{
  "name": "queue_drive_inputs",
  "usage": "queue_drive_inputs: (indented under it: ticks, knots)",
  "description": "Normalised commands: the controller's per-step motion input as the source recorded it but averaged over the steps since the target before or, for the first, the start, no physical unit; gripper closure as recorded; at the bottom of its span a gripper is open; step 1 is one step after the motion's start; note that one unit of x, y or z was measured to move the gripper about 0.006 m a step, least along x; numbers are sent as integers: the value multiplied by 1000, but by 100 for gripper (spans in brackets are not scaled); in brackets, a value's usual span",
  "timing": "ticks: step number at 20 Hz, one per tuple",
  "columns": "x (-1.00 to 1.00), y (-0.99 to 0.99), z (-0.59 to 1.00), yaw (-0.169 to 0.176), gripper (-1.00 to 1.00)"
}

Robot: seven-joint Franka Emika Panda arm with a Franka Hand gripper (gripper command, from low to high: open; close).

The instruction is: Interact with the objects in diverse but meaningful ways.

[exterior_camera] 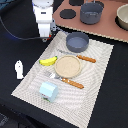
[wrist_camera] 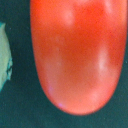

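Note:
The red tomato [wrist_camera: 77,55] fills most of the wrist view, very close under the camera on a dark surface; no fingers show there. In the exterior view my gripper [exterior_camera: 45,36] hangs low over the black table beside the placemat's far corner, at the exterior view's left of the grey bowl [exterior_camera: 77,41], and the arm hides its jaws. On the mat lie the yellow banana [exterior_camera: 48,61], the tan plate [exterior_camera: 68,65], an orange-handled knife [exterior_camera: 86,58], an orange-handled fork [exterior_camera: 75,83] and the pale blue carton [exterior_camera: 48,91]. The white shaker bottle [exterior_camera: 19,69] lies on the black table.
The pale striped placemat [exterior_camera: 97,75] covers the middle of the black table. Behind it a brown toy stove board [exterior_camera: 110,27] carries a grey pot [exterior_camera: 90,13], with a beige bowl [exterior_camera: 123,17] at the exterior view's right edge.

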Motion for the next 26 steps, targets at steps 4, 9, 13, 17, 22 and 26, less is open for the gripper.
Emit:
queue_drive_inputs:
  ticks: [4,9,13,17,22,26]
  knots:
    - [-174,102,-294,52,100]
    - [-150,55,-157,42,100]
    - [-34,96,148,6,100]
    - [-33,33,161,11,100]
    - [-115,119,926,3,100]
    - [-8,175,1000,0,100]
